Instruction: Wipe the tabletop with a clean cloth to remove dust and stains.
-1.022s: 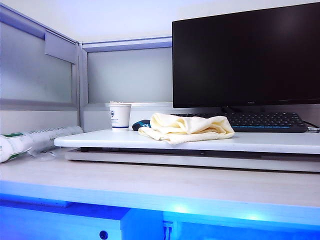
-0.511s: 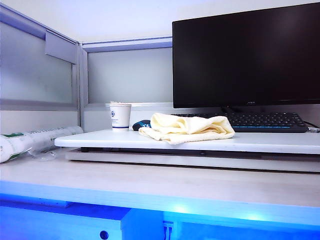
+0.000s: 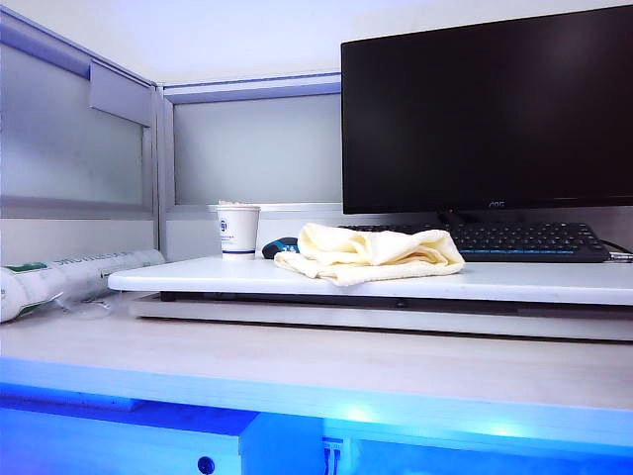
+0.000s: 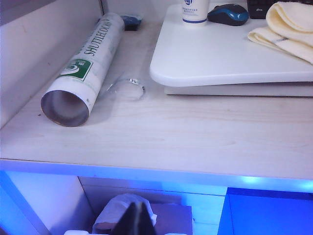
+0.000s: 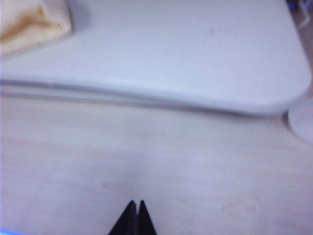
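The pale wood-grain worktop carries the white tabletop on its riser and a shuttlecock tube lying beside it.

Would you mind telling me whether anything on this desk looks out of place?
A shuttlecock tube lies on its side on the desk, open end forward, beside the tabletop. The cloth sits crumpled.

Tabletop: white board, raised on the pale wood-grain table. Cloth: cream-yellow, crumpled, near the board's front edge, left of centre. Paper cup: upright, at the board's left end. Mouse: between cup and cloth, partly hidden. Keyboard: black, behind the cloth, below the monitor. Tube: lying on the table, far left.
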You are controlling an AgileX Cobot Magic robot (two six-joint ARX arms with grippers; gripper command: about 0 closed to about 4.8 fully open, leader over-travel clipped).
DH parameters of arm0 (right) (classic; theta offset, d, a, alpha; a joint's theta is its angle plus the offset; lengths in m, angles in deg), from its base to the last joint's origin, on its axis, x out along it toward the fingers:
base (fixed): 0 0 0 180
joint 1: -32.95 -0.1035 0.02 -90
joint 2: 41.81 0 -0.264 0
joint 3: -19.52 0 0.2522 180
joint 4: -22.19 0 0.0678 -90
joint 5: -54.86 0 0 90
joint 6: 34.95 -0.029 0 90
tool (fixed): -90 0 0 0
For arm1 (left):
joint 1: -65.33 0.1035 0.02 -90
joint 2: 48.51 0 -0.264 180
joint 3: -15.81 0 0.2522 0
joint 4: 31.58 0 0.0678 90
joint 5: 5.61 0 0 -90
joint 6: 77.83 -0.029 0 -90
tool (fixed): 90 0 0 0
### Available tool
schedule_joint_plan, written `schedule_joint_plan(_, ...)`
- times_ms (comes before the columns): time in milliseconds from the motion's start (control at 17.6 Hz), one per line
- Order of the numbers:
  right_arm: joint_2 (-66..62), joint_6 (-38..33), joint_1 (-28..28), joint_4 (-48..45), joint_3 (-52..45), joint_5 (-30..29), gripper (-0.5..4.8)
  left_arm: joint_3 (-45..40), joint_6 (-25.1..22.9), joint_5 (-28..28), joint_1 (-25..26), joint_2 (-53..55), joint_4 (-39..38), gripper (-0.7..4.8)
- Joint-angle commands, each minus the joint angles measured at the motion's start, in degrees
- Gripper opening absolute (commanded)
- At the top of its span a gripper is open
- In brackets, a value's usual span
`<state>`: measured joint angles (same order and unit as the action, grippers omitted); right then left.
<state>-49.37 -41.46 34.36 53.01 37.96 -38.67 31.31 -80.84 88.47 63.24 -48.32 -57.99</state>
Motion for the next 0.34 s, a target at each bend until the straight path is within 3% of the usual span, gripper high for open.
schedule_joint_plan(57, -0.7, 0.7, -0.1, -0.2, -2.1, 2.5, -0.08, -0.1, 0.0, -0.3, 0.0, 0.0, -1.1, -0.06)
schedule_joint_plan(341, -0.7, 0.7, -0.1, -0.5, -2.1, 2.3, -0.01, -0.1, 0.0, -0.2, 0.0, 0.0, -1.1, -0.06)
